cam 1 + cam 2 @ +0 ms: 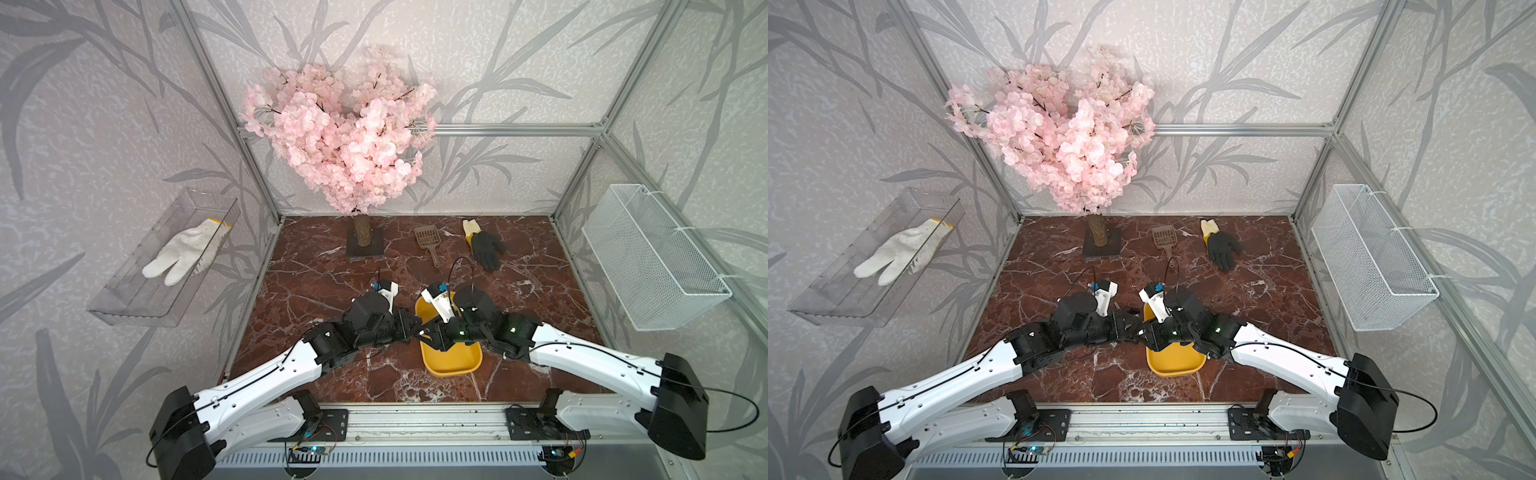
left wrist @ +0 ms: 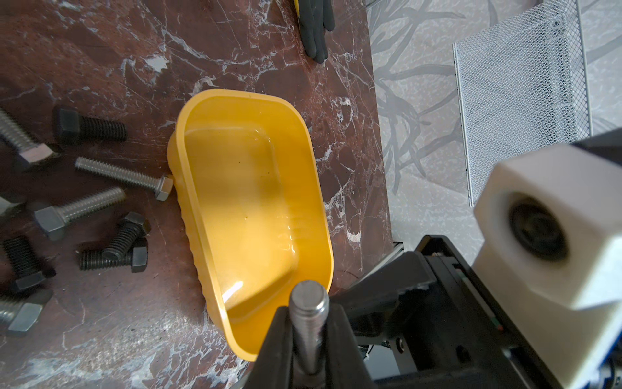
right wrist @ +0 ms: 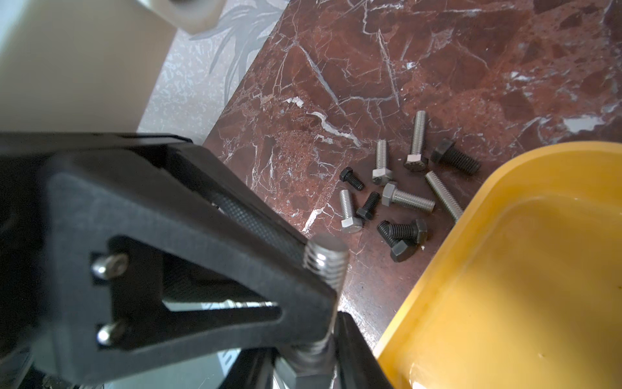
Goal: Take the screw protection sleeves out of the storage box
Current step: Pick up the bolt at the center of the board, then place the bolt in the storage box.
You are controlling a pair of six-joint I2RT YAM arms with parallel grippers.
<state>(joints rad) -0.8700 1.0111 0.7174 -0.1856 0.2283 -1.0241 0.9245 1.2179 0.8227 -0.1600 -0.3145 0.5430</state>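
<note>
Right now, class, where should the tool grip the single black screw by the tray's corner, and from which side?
Probably its threaded shank, from straight above: the black screw lies flat on the table, with room on both sides of the shank.

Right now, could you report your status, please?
Left gripper, right gripper: jaws shut on one bolt. Box looks empty, loose bolts beside it.

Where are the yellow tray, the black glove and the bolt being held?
yellow tray (image 2: 249, 202): left wrist view, its bare floor.
black glove (image 1: 485, 246): in a top view, its palm.
held bolt (image 2: 309, 303): left wrist view, its threaded tip.
</note>
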